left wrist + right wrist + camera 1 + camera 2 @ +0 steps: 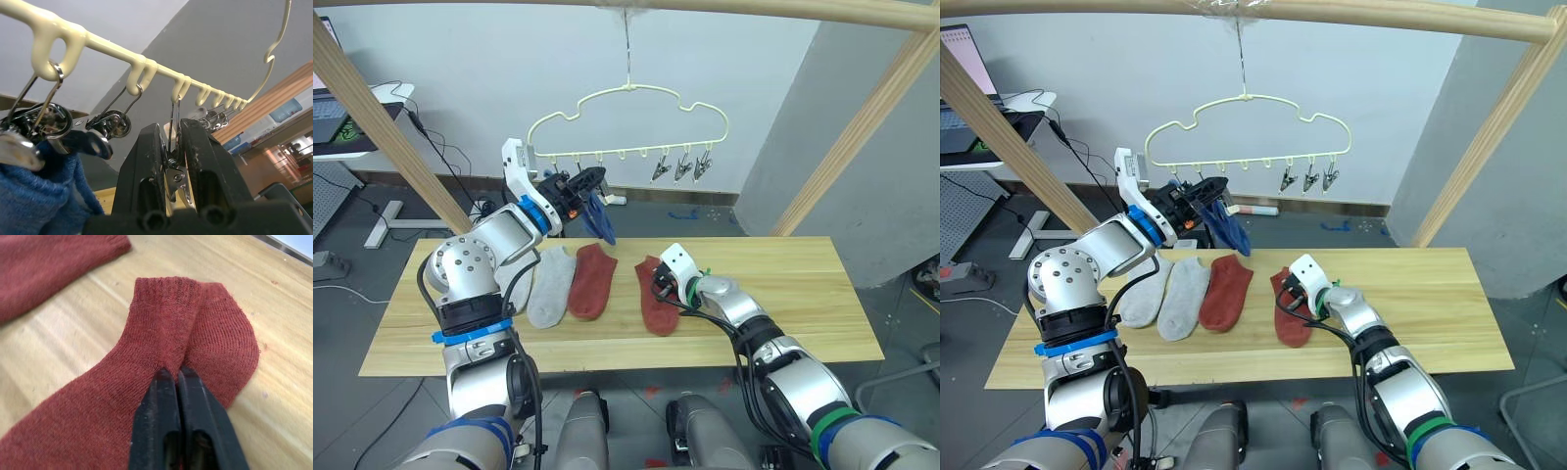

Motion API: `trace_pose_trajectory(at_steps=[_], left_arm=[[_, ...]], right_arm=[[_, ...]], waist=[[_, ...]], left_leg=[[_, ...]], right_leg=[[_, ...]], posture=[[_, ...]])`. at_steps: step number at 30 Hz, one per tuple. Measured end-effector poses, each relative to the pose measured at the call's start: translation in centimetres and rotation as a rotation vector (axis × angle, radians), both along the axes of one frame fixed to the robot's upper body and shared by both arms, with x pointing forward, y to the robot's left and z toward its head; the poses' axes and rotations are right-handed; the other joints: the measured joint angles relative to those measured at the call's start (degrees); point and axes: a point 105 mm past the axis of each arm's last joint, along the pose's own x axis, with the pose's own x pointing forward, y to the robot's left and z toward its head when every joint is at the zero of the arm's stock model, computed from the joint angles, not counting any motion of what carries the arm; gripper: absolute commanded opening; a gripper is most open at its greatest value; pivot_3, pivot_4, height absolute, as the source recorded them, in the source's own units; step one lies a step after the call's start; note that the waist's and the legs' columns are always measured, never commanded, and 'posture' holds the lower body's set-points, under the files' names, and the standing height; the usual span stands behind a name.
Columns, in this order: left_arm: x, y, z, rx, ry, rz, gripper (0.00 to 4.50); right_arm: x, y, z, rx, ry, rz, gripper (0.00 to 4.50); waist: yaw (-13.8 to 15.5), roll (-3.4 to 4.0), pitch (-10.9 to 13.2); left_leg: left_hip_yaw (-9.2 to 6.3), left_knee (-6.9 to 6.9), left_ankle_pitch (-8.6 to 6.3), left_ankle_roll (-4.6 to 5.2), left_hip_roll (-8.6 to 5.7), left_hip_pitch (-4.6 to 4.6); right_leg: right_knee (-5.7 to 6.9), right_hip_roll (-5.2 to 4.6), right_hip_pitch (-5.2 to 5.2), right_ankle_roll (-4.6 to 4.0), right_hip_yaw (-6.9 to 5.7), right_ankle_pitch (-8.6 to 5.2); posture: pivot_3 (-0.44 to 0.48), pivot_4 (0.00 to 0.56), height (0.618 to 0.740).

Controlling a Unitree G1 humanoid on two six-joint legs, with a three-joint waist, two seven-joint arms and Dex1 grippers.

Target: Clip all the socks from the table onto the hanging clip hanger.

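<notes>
The pale-yellow clip hanger (628,90) hangs from the wooden top pole. A blue sock (600,220) dangles from its left-hand clips, and its blue fabric (34,196) shows beside my left gripper (597,179). That gripper is raised to the bottom bar and shut on a metal clip (172,166). On the table (783,294) lie two light grey socks (548,286) and two rust red socks (591,281). My right gripper (176,373) is low on the table, shut on a pinched fold of the second rust red sock (195,323).
Three bare clips (680,168) hang at the right end of the bar. Slanted wooden frame poles (862,127) stand at both sides behind the table. A desk with a laptop (333,117) and floor cables lie at the far left.
</notes>
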Motion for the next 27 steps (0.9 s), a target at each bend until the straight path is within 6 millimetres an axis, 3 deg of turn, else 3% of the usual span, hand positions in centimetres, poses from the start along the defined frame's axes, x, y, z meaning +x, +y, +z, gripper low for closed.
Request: trace_pose_trajectory(at_steps=[5,12,21,27], left_arm=[[-0.1,-0.2,0.0,-0.022,0.009,-0.016,0.32],[0.1,-0.7,-0.2,-0.091,0.085,-0.068,0.32],[0.7,-0.8,-0.3,-0.175,0.148,-0.073,0.32],[0.6,-1.0,-0.4,-0.169,0.158,-0.086,0.32]], right_arm=[[-1.3,-1.1,1.2,0.029,-0.071,0.042,0.02],[-4.2,0.4,9.5,0.135,-0.317,0.197,0.02],[-6.0,1.2,13.0,0.19,-0.368,0.157,0.02],[-6.1,1.5,14.0,0.202,-0.379,0.135,0.02]], waist=[[0.0,0.0,0.0],[-0.1,-0.01,0.0],[-0.2,-0.02,0.0],[-0.2,-0.02,0.0]], left_leg=[[0.0,0.0,0.0,0.0,0.0,-0.04],[-0.06,-0.01,0.01,-0.01,0.02,-0.03],[-0.06,0.0,0.01,-0.02,0.01,-0.03],[-0.04,0.0,0.01,-0.02,-0.01,-0.03]], right_leg=[[0.0,0.0,-0.04,0.01,0.01,0.0],[0.0,0.03,-0.04,0.09,-0.02,-0.05],[-0.01,0.02,-0.04,0.1,-0.02,-0.06],[-0.02,0.01,-0.04,0.1,0.0,-0.06]], posture=[[0.04,0.173,0.74],[0.014,0.185,0.74],[-0.017,0.188,0.74],[-0.031,0.188,0.74]])
